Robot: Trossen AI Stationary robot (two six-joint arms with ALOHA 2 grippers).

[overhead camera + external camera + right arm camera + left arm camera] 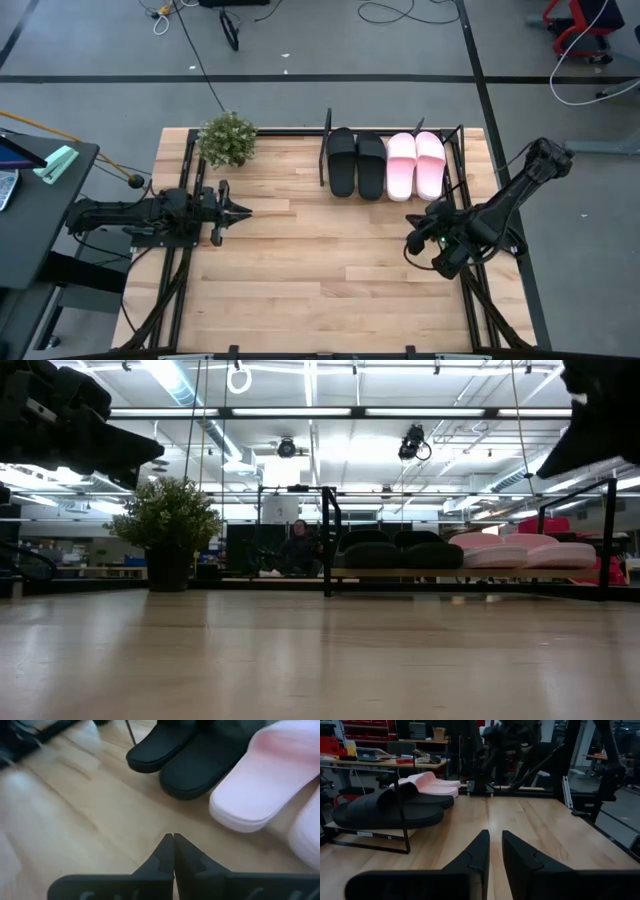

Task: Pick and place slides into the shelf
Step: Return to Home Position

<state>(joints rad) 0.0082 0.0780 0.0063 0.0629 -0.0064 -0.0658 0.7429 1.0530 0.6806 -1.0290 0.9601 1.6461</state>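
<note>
slides: all 4 are up on the rack. The pair of matte black wide-strap slides point(357, 163) and the pair of pale pink wide-strap slides point(417, 165) sit in 1 row, black right beside pink.
shelf: low black metal-rod shelf point(327, 150) at the far edge of the light wooden table point(300, 290).
long axis: every slide runs front-to-back across the shelf, 1 end facing the grippers' side of the table.
right gripper point(413, 243): fingers pressed together, holding nothing. The pink pair is just beyond its tips, and the black pair is a bit further off to the side.
left gripper point(243, 210): fingers only a sliver apart, nothing between them. The slides are ahead of it and off toward the far edge, well apart from it.
nearer arm: the right 1, easily.
next move (my guess): nothing on the table to pick, so it's just a pull-back. What matters is that the right gripper backs straight away from the pink ends and doesn't sweep across them.
</note>
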